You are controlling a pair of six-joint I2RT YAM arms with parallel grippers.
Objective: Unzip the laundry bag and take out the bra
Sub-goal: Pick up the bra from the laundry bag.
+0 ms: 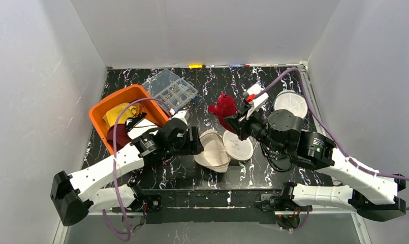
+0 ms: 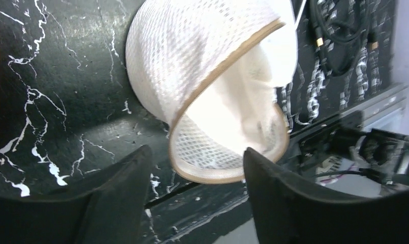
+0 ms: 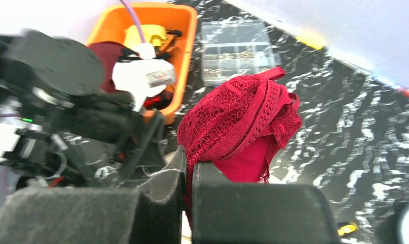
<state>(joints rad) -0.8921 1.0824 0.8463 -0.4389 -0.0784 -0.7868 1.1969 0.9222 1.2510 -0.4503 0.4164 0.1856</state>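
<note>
Top of laundry bag [image 2: 192, 61] cut off by upper edge. Lower part of bra [image 3: 238, 122] hidden behind right pincer [image 3: 189, 170]. Contents of clear box [image 1: 170, 89] too small to tell. Blur on left arm [image 3: 50, 96].

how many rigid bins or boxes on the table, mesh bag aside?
2. An orange bin at the back left, and a clear compartment box just behind its right corner. Others may be hidden from view.

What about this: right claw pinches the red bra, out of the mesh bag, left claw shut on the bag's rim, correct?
No: the left wrist view shows the left claw open, not clamping the mesh bag. The right claw pinches the red bra, out of the bag.
</note>
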